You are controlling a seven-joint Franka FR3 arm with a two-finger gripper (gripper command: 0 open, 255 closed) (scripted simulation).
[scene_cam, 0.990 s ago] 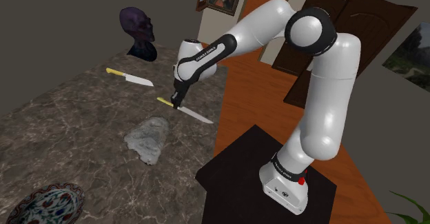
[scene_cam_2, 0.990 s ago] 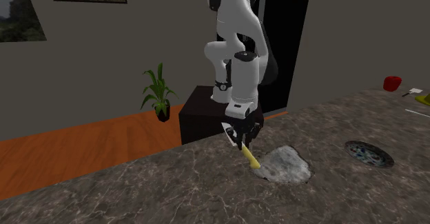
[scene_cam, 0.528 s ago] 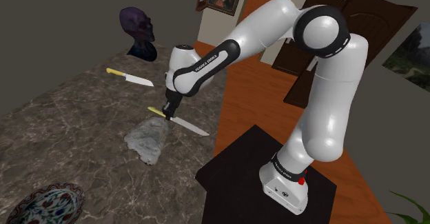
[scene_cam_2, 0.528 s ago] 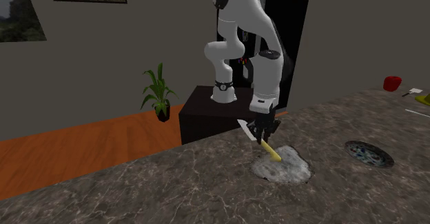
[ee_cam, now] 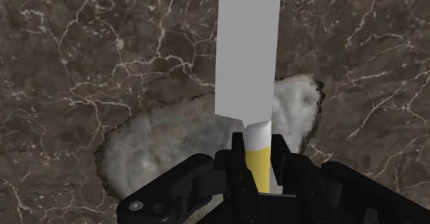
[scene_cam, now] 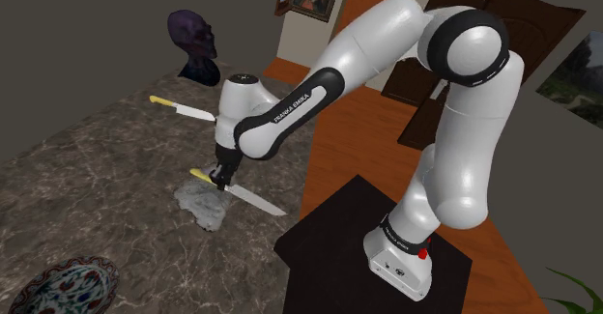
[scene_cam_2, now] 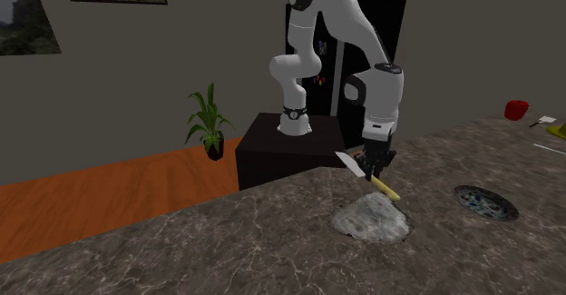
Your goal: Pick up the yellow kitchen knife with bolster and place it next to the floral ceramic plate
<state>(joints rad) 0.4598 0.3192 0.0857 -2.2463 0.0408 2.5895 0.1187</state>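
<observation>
My black gripper (scene_cam: pixel 220 174) is shut on the yellow handle of a kitchen knife (scene_cam: pixel 249 197) and holds it in the air above the dark marble counter. In the wrist view the gripper (ee_cam: pixel 256 169) clasps the yellow handle, and the wide pale blade (ee_cam: pixel 247 50) points straight away from the hand. In the second exterior view the gripper (scene_cam_2: pixel 373 169) carries the knife (scene_cam_2: pixel 350 163) just above a flat grey stone (scene_cam_2: pixel 370 219). The floral plate (scene_cam: pixel 63 287) lies at the counter's near corner in the shoulder view, well away from the knife. The same plate (scene_cam_2: pixel 485 202) sits to the right of the stone.
A second yellow-handled knife (scene_cam: pixel 182 108) lies farther back on the counter near a dark bust (scene_cam: pixel 195 46). The grey stone (scene_cam: pixel 205 202) lies under the held knife. A red object (scene_cam_2: pixel 516 110) and a white one (scene_cam_2: pixel 544 121) sit at the far end. The counter edge (scene_cam: pixel 290 182) runs close by the blade.
The arm has carried the knife toward the shoulder view's lower left, from beside the counter edge to above the grey stone, nearer the plate. The grip has stayed shut.
</observation>
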